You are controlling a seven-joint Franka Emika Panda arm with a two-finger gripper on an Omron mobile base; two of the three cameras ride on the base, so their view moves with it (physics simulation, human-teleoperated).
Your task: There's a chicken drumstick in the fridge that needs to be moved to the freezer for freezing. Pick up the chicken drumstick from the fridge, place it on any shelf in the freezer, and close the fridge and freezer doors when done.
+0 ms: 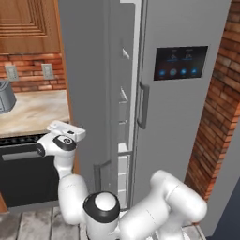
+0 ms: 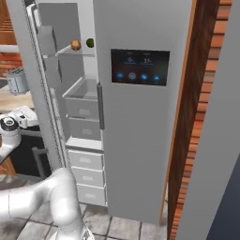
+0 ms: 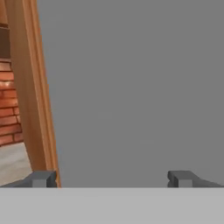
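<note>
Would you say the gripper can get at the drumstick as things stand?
Probably not yet. The open gripper faces the outside of the open grey door, while the drumstick sits on a shelf behind that door.

Glossy white arm — dark joints

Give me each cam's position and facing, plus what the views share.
Left base view: behind the arm's left, facing the fridge; white arm low, gripper by the plain door.
Right base view: behind the arm's right, looking into the open freezer; drumstick on a shelf, arm lower left.
Hand view: on the hand, facing a flat grey door; open fingertips low.
Shared: both base views show the touchscreen.
</note>
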